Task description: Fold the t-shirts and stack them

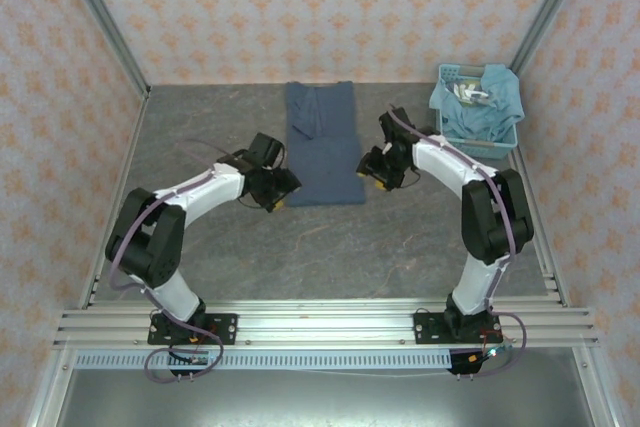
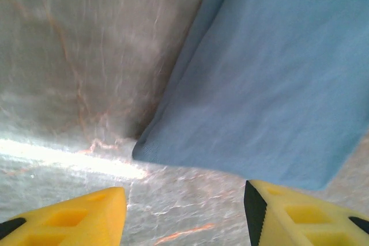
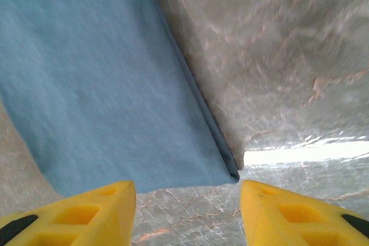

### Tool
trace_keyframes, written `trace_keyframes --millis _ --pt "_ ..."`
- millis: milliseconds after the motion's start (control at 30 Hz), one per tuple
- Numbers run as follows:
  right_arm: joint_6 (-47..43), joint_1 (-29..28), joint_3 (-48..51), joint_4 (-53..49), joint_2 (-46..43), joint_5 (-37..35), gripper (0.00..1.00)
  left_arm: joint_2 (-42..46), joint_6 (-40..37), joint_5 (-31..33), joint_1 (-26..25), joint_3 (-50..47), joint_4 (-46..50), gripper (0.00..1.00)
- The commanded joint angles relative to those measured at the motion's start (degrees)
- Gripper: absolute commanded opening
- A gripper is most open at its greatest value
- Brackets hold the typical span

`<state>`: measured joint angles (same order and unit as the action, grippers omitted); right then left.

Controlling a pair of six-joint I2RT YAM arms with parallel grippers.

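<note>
We find the mounting rail nearest the camera, well short of the dark slate-blue t-shirt, with both arm bases bolted to it.

From there each arm reaches forward over the grey table toward the near end of that t-shirt. The left gripper sits at the t-shirt's near left corner. In the left wrist view the left gripper has its yellow fingers spread wide with nothing between them, and the t-shirt corner lies just beyond the tips on the bare table.

The right gripper sits at the t-shirt's near right corner. In the right wrist view the right gripper is likewise spread wide and holds nothing, and the folded edge of the t-shirt ends just ahead of the tips. Both wrist views are blurred, so we cannot tell whether the tips touch the table.

The dark t-shirt lies flat as a long rectangle running away from the arms, its far end showing some creases.

To the far right of that t-shirt stands the light-blue basket, well apart from it, and the lighter teal t-shirt is heaped inside and hangs over its rim
</note>
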<state>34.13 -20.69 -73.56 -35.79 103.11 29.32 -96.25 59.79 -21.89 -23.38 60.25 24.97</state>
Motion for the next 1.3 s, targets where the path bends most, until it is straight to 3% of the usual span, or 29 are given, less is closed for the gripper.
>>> trace_keyframes --millis 0,267,433,567,700,733,933,1267 --pt "1.98 -1.06 3.75 5.69 0.21 2.48 0.51 -2.16 2.95 0.55 -0.22 -0.65 -1.25 0.54" --pt "3.37 -2.38 5.7 7.07 3.87 2.05 0.49 -7.68 3.57 1.04 -0.71 2.32 -4.81 0.5" --pt "5.49 -2.8 5.3 9.13 6.25 2.66 0.42 -11.5 4.08 0.8 -1.75 5.94 -5.82 0.37" --pt "6.94 -2.91 3.36 8.95 8.25 2.21 0.29 -12.81 4.2 1.62 -1.68 8.21 -5.45 0.17" --pt "7.16 -2.93 1.05 7.62 7.13 -0.55 0.04 -12.72 3.11 2.63 -1.58 9.93 -3.28 0.0" --pt "7.09 -2.88 0.67 7.14 6.38 -1.4 0.0 -12.07 2.73 3.08 -1.58 10.23 -2.39 0.0" --pt "6.15 -2.98 -0.26 3.1 0.26 -3.84 0.0 -5.31 -0.68 4.5 -1.4 9.58 2.89 0.0" --pt "6.13 -7.99 12.55 0.19 -13.22 -1.19 0.0 9.75 -3.77 -3.24 -3.43 -5.57 3.72 0.0"
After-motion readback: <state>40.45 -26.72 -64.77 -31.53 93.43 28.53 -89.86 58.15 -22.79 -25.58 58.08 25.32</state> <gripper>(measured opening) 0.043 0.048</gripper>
